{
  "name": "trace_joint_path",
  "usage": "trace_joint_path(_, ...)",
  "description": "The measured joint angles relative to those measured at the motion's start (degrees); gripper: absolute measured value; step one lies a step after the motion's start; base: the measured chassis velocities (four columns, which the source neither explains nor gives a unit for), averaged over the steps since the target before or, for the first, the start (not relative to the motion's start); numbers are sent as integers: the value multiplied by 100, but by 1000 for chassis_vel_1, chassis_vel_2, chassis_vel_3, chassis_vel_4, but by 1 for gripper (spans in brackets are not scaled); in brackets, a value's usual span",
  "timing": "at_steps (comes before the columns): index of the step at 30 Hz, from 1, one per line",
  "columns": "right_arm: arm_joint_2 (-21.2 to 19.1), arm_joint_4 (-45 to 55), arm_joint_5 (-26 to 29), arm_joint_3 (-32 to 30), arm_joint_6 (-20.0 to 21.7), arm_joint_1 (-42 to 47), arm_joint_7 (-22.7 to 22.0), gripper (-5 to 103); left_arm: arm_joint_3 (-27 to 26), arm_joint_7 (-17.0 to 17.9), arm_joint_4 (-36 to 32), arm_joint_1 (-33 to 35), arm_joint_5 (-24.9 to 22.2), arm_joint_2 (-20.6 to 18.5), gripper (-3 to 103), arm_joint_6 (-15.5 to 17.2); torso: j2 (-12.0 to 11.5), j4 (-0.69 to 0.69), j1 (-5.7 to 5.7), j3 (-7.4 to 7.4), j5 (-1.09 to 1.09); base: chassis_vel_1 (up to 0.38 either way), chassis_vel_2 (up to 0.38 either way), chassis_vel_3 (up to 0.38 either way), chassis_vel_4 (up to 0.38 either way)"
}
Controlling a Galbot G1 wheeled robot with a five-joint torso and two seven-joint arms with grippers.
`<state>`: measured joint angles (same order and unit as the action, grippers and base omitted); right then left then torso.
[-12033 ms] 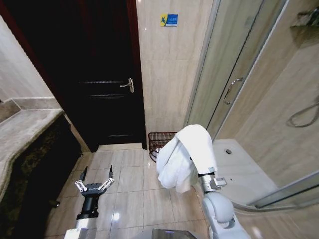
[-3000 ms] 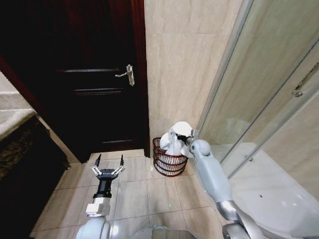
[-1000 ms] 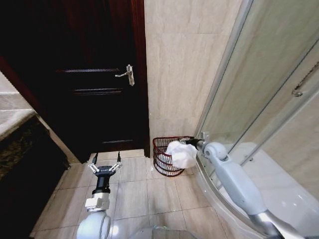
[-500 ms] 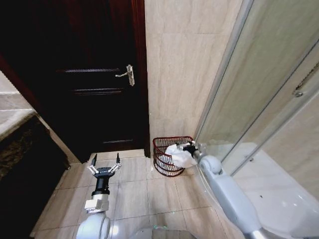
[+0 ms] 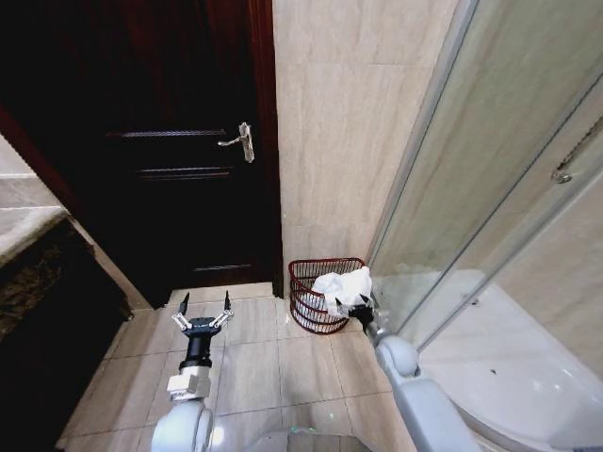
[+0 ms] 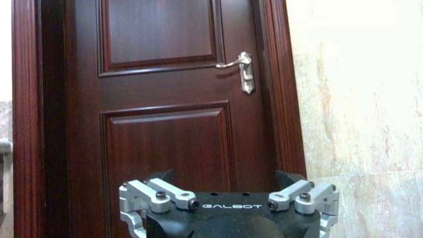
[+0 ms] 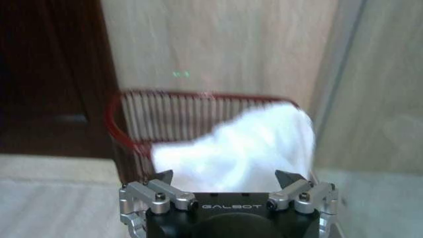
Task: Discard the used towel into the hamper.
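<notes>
- We see the hamper on the tiled floor, in the corner between the dark wooden door and the shower enclosure.
- The white towel lies draped over the hamper's rim on the shower side, partly inside.
- Our right gripper sits just beside the towel, fingers apart, holding nothing.
- Our left gripper hangs over the floor facing the door, fingers spread.

A dark wooden door with a metal lever handle stands shut.
</notes>
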<state>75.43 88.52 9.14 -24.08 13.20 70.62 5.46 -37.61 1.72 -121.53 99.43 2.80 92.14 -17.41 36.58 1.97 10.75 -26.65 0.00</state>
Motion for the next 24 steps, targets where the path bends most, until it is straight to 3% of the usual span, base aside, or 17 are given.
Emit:
trace_joint_path(4, 164, -839, -294, -315, -643, -208, 591, 100, 11, 48, 106, 1, -36, 0, 100, 25, 0, 0, 0, 0, -3, 0, 0, 0, 0)
trace_joint_path(5, 243, -1177, -347, -389, -1034, -338, 836, 100, 12, 50, 102, 3, -37, 0, 100, 74, 0, 1, 0, -1, 1, 0, 0, 0, 0)
trace_joint_path(6, 243, -1177, -347, -389, -1034, -338, 836, 100, 12, 50, 102, 3, -37, 0, 100, 74, 0, 1, 0, -1, 1, 0, 0, 0, 0)
trace_joint_path(9, 329, -1808, -391, -470, -1704, -620, 1301, 100, -6, 50, -10, -7, -42, 0, 100, 196, 0, 2, 0, -1, 0, 0, 0, 0, 0)
trace_joint_path(10, 329, -1808, -391, -470, -1704, -620, 1301, 100, -6, 50, -10, -7, -42, 0, 100, 196, 0, 2, 0, -1, 0, 0, 0, 0, 0)
trace_joint_path(13, 348, -2592, -300, -521, -2299, -1032, 1708, 100, -55, 52, -167, 112, -43, 0, 100, 202, 0, 1, 1, -1, 0, 0, 0, 0, 0)
trace_joint_path(24, 291, -3821, 28, -436, -2539, -1843, 1571, 100, -167, 66, -79, 217, 14, 0, 100, 37, 0, 1, 1, -1, 1, 0, 0, 0, 0)
